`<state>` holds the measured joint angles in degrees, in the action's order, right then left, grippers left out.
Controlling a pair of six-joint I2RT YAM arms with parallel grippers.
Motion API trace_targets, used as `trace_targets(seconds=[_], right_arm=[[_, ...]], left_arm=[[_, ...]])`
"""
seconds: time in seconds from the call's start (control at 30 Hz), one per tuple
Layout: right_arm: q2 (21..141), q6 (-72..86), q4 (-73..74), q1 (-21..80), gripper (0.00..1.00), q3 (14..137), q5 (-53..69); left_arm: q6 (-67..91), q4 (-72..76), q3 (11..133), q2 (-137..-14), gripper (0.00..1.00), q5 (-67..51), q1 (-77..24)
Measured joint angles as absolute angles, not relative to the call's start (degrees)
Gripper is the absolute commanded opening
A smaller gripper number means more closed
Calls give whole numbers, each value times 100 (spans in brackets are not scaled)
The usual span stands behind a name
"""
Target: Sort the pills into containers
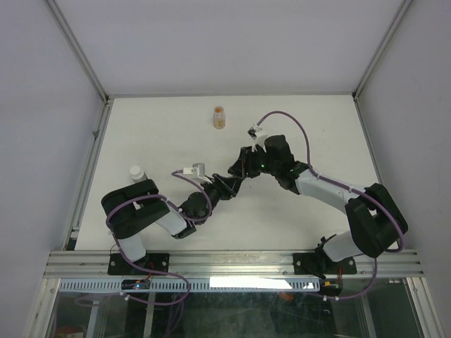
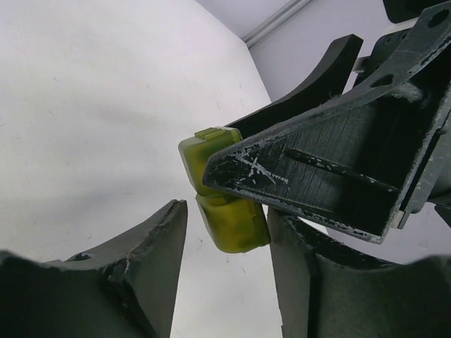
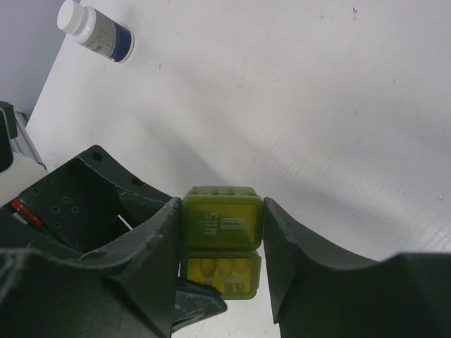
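The olive-green container box [image 3: 223, 222] is held off the table between my right gripper's [image 3: 222, 211] fingers, which are shut on its upper, lettered half. A second half hangs below it with pale oval shapes showing through. In the left wrist view the same box [image 2: 225, 218] sits between my left gripper's [image 2: 229, 225] open fingers, whose right finger [image 2: 296, 267] is close to it. One right finger [image 2: 317, 169] crosses over the box. The two grippers meet at mid-table [image 1: 236, 176]. The pills show as an orange-brown mass in a small clear bottle [image 1: 220, 117], standing far behind.
A white-capped vial [image 1: 136, 172] stands near the left arm; it lies toward the top left in the right wrist view [image 3: 95, 32]. White walls and metal rails [image 1: 91, 134] border the table.
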<state>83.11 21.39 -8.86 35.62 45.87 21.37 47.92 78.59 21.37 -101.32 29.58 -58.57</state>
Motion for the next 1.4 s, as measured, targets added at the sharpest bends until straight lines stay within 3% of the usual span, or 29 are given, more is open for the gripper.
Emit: trace_targets(seconds=[0.33, 0.73, 0.77, 0.9, 1.13, 1.2, 1.23, 1.4], right_arm=[[8311, 2180, -884, 3516, 1, 4582, 1938], [8322, 2853, -1146, 2880, 0, 4394, 3153], [8326, 2915, -1197, 2832, 5, 4372, 3271], [8368, 3015, -1326, 2731, 47, 4331, 3594], [8396, 3006, -1162, 2493, 47, 4316, 4174], [8381, 2998, -1044, 2418, 65, 4316, 4261], [8361, 2908, -963, 2353, 68, 4316, 4217], [8353, 2338, -642, 2073, 68, 4348, 3789]], left_arm=[[4838, 7376, 2403, -10132, 0, 3249, -5892], [4781, 7459, 2320, -10095, 0, 3120, -5865], [4783, 7478, 2307, -10088, 0, 3107, -5861], [4777, 7655, 2191, -10079, 0, 2995, -5830], [4777, 7905, 1929, -10009, 0, 2650, -5725], [4772, 7885, 1820, -9950, 0, 2657, -5710], [4775, 7889, 1769, -9937, 0, 2661, -5688], [4777, 7924, 1662, -9808, 0, 2670, -5651]])
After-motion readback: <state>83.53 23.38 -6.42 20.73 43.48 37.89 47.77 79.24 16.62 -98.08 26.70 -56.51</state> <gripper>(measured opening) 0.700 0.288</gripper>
